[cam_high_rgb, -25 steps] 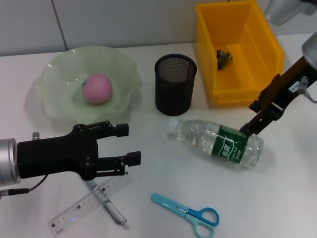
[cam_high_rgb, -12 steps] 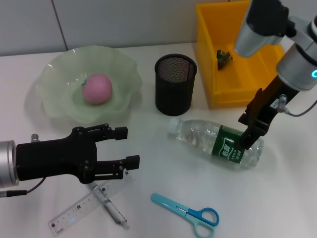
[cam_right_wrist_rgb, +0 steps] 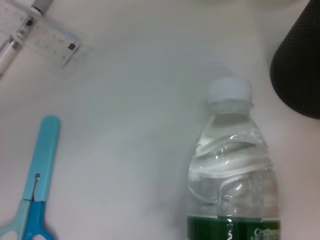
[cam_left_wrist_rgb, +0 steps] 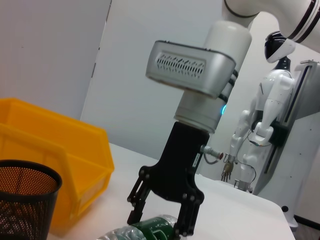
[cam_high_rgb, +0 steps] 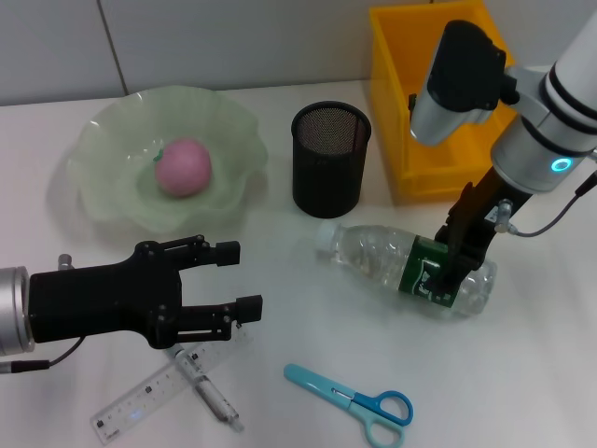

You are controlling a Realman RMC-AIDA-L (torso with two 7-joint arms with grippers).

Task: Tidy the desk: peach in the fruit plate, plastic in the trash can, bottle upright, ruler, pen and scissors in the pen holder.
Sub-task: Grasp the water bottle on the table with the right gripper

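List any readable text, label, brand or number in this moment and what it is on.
"Cestbon": white print on the bottle label.
Ruler markings: too small to read.
Nothing else carries text.

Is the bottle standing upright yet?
No: the bottle lies on its side on the desk, cap toward the pen holder, with the right gripper at its green label.
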